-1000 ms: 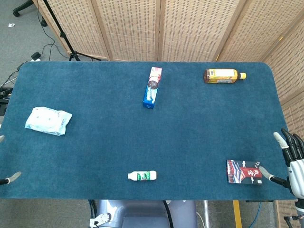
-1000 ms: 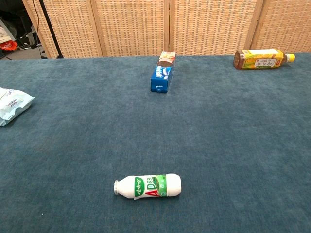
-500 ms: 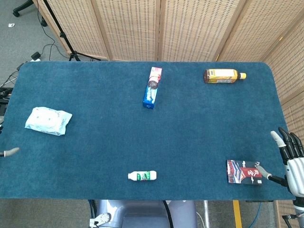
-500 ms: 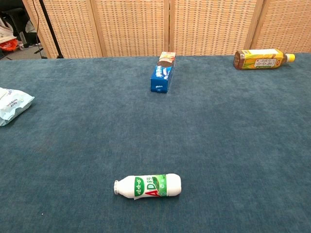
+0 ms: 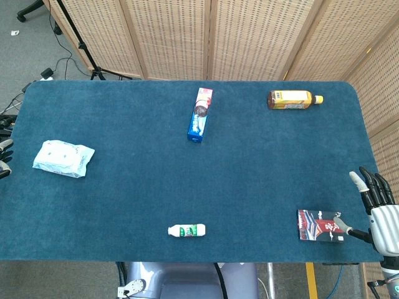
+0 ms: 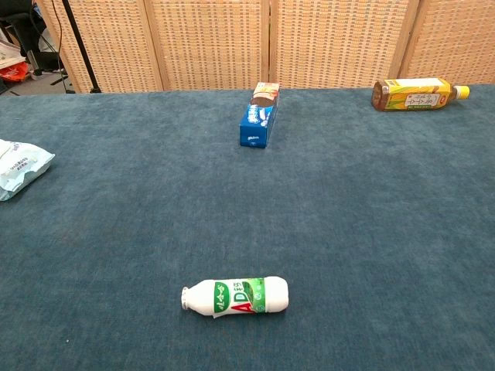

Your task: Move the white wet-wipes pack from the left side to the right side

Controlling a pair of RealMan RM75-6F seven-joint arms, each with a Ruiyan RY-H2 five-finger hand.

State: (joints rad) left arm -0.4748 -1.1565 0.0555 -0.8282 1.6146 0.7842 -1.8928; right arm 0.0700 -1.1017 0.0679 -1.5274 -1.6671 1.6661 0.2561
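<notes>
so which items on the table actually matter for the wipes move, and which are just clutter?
Job:
- white wet-wipes pack, lying at the table's left edge
- left hand, only its fingertips showing beside the pack
- right hand, open at the right edge

Lying about:
- blue box
- yellow-labelled bottle
- small white bottle
- red and black pack

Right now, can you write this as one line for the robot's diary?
wipes pack: left side, untouched | left hand: beside it at table edge | right hand: open, empty | moved: no
</notes>
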